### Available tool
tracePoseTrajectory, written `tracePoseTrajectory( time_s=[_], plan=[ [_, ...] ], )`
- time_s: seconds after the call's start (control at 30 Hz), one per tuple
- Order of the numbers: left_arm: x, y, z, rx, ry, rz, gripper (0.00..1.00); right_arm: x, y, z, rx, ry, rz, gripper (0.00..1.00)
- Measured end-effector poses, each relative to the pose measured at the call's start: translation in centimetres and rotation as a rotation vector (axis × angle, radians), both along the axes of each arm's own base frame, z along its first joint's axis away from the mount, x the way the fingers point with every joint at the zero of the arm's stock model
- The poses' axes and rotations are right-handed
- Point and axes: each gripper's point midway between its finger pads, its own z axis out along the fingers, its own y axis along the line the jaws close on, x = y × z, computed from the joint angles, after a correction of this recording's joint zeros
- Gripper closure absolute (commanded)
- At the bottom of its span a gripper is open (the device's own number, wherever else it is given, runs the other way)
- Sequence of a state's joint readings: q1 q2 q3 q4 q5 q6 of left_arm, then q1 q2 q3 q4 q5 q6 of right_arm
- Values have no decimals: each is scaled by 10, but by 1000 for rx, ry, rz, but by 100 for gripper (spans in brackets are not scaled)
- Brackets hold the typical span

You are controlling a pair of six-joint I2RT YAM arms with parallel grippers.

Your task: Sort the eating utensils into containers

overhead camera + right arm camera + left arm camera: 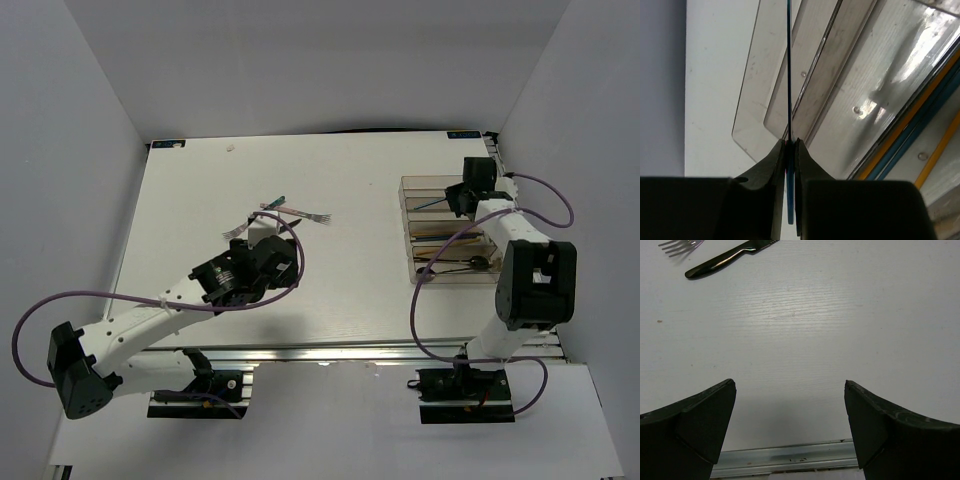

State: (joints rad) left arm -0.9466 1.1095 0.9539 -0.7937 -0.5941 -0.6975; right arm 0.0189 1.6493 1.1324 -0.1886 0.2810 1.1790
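- Left gripper (790, 390), jaws spread and empty, hovers over the matte white table (815, 330); a glossy black knife (725, 259) lies ahead-left, beside silver fork tines (677, 247).
- Right gripper (790, 144) pinches a thin blue utensil (788, 70) edge-on, above the clear brownish plastic tray (752, 100).
- Likely risk: the slim piece pivots in the pinch or snags a divider and lands across compartments.

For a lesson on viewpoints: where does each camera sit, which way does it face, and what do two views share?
Top external: above and behind, looking down at the table; left arm and right arm show.
Left wrist: on the left arm, facing table and black knife; open left pincer shows.
Right wrist: looks past the right pincer, shut on the blue piece, into the tray.
Shared by top and right wrist: tray, blue piece.
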Motion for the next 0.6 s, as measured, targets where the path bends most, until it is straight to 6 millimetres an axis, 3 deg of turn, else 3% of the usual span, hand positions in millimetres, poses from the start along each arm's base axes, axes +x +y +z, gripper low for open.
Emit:
tracePoseTrajectory(
  time_s=[0.3,0.4,0.6],
  plan=[
    [2,-6,-8,24,15,-29,2,8,-13,-27,17,71,-55,100],
    [3,-7,-13,44,27,-38,2,9,-15,-26,25,64,-69,87],
    [4,-9,-14,46,25,-44,2,9,-16,-25,36,57,-71,75]
  ],
)
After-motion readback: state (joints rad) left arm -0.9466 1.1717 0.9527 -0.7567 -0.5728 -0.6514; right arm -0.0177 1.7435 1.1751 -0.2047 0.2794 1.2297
